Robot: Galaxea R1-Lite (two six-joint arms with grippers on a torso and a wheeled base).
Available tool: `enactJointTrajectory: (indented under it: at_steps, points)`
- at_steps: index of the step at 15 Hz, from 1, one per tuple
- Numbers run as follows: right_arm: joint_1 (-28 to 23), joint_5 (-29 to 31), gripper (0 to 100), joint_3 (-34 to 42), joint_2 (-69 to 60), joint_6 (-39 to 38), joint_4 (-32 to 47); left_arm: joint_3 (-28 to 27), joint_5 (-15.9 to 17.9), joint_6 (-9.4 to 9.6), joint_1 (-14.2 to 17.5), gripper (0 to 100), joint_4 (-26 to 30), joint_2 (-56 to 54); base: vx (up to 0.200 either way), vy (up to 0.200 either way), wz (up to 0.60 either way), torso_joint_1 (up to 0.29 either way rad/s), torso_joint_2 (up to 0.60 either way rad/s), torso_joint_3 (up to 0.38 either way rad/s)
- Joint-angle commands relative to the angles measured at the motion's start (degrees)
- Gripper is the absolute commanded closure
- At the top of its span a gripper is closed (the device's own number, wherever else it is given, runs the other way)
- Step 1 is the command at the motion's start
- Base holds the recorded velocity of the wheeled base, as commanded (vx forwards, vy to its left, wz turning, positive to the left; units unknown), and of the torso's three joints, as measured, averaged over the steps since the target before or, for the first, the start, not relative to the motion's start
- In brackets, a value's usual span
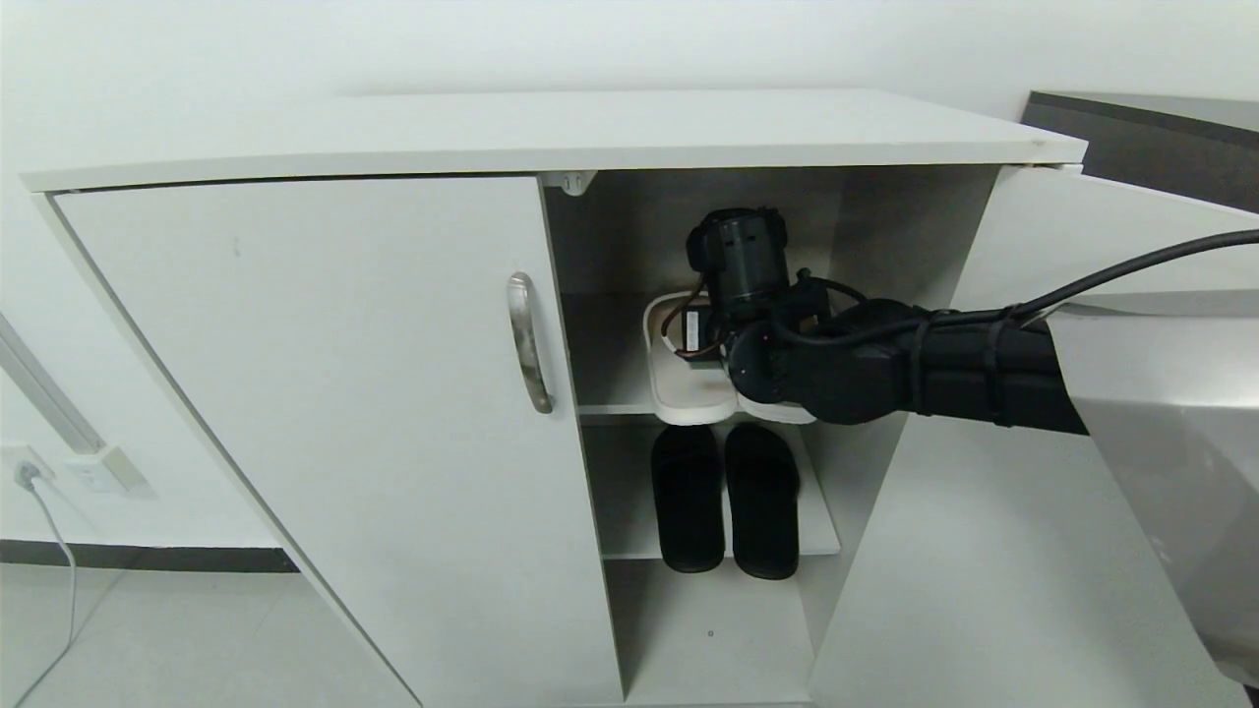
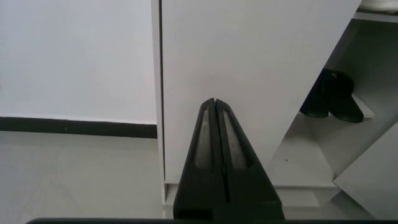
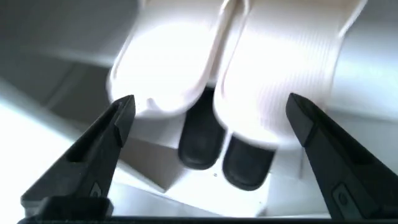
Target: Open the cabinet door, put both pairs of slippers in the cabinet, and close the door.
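In the head view, my right arm reaches into the cabinet past the open door. The white slippers lie side by side on the upper shelf with their ends over its edge, and the black slippers are on the shelf below. My wrist hides my fingers here.

In the left wrist view, my left gripper is pressed together and empty, low in front of the closed door.

The right wrist view shows what the head view hides. My right gripper is spread wide, one finger on either side of the white pair, seemingly touching neither.

I judge these slippers light, soft and springy. If they need nudging, I'd squeeze both together across their outer sides near the ends, gently so they don't buckle.
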State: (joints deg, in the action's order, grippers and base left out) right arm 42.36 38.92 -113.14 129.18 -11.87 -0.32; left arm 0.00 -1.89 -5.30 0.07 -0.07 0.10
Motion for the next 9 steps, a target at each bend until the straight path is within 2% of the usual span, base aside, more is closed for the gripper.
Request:
enactJointTrajectory:
  at_steps: [1,2,3,6,9]
  points:
    - [0.0,0.01,100,0.03,0.28,0.01,-0.03,0.0,-0.13,-0.06,0.01,100,-0.01,0.08,0.0,0.0,0.0,0.0,0.0,0.0]
    - [0.0,0.01,100,0.11,0.28,-0.08,-0.03,0.0,-0.13,-0.06,0.01,100,-0.01,0.08,0.0,0.0,0.0,0.0,0.0,0.0]
    - [0.0,0.01,0,0.11,0.28,0.01,-0.03,0.0,-0.13,-0.06,0.01,100,-0.01,0.08,0.0,0.0,0.0,0.0,0.0,0.0]
    - [0.26,0.1,0,1.78,-0.95,-0.08,0.67,0.0,-0.13,-0.06,0.01,100,-0.01,0.08,0.0,0.0,0.0,0.0,0.0,0.0]
    - [1.93,0.19,0,7.85,-6.58,-0.26,0.14,0.0,-0.13,-0.06,0.01,100,-0.01,0.08,0.0,0.0,0.0,0.0,0.0,0.0]
